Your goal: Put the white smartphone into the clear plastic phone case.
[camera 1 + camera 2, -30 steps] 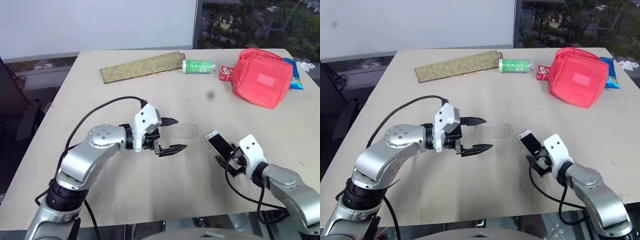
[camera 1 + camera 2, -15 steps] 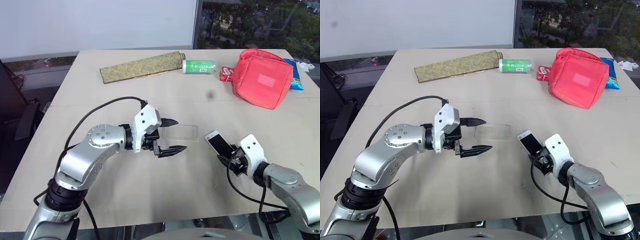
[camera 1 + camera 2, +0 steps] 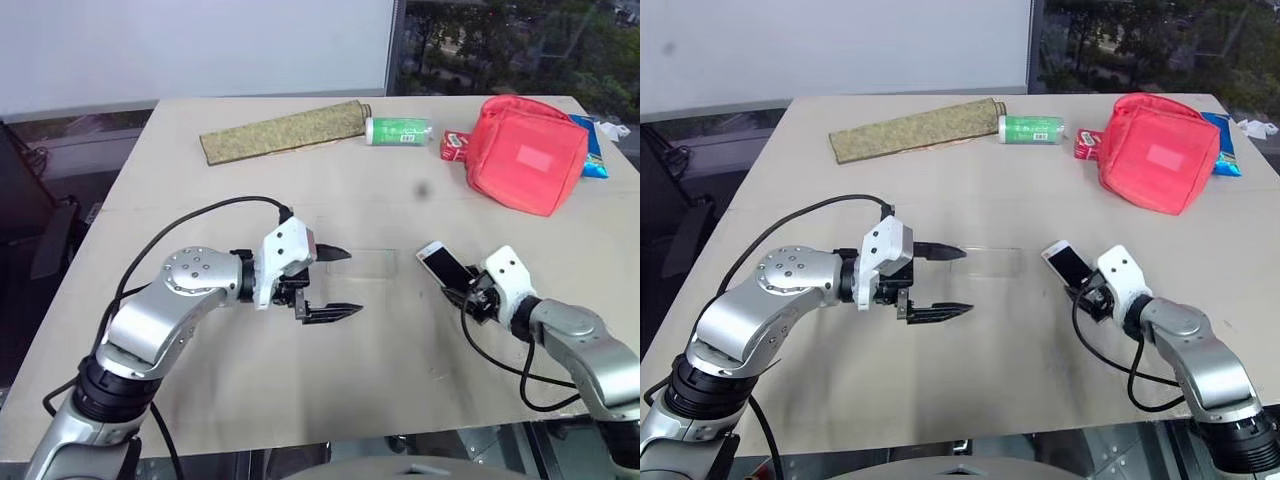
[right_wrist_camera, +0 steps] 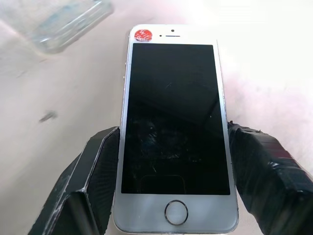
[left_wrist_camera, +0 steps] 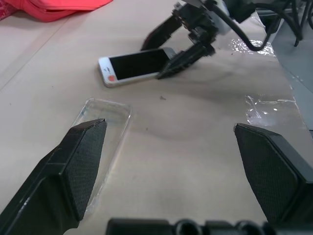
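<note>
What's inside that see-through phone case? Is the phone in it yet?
Nothing. The clear plastic phone case lies empty, with only the table showing through it. The white smartphone sits apart from it, between the right gripper fingers. One left gripper finger hides the case's near corner.

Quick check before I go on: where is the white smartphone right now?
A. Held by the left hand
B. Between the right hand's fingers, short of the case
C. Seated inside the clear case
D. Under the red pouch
B. The white smartphone sits screen up between the right hand fingers, with the clear plastic phone case apart from it and empty, next to the open left hand.
</note>
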You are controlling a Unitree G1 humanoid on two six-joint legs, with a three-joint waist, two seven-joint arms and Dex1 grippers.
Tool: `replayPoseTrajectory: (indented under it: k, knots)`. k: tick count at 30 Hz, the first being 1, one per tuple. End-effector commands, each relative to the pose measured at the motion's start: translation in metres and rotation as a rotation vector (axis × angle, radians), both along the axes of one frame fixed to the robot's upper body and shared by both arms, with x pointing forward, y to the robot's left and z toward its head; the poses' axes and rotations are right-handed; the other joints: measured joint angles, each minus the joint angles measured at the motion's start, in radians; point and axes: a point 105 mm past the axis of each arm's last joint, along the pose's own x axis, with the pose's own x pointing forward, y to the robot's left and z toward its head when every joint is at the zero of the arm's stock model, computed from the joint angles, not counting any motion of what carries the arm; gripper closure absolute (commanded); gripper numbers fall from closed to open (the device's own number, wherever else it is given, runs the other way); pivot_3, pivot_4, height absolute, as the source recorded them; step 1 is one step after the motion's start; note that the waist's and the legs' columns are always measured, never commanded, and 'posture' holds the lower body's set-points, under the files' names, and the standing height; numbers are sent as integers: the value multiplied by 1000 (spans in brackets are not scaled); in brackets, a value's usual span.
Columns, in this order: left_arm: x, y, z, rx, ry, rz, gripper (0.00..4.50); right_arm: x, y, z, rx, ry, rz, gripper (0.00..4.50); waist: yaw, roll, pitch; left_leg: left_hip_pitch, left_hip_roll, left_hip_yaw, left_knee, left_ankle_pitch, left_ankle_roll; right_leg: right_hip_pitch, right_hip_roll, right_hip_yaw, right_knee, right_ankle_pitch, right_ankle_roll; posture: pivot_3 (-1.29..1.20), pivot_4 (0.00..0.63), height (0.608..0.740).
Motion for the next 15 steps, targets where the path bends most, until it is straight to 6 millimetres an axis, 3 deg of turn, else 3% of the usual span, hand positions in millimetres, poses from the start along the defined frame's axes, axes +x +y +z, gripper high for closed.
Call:
replayPoseTrajectory:
  k: [1,4,8,15]
  knots:
    - [-3,0,4,8,-33,-15,0,15,-7,20,-47,-97,-1,1622,0,2,1,-1,0,1,0,0,0,-1,0,0,0,0,0,0,150,740]
    - [2,4,5,7,-57,12,0,13,10,31,-15,-108,113,1622,2,1,2,-5,-1,1,-1,-1,1,-6,1,1,3,1,1,0,150,740]
    - [15,20,10,4,-85,88,0,8,44,54,-33,-111,418,1622,-3,3,3,-7,-3,0,-11,-1,2,-13,4,5,6,5,0,0,150,740]
    - [28,38,11,68,-128,99,0,27,60,56,-255,-72,749,1622,1,4,7,-6,-3,-2,-13,-1,2,-13,8,1,6,1,-1,0,150,740]
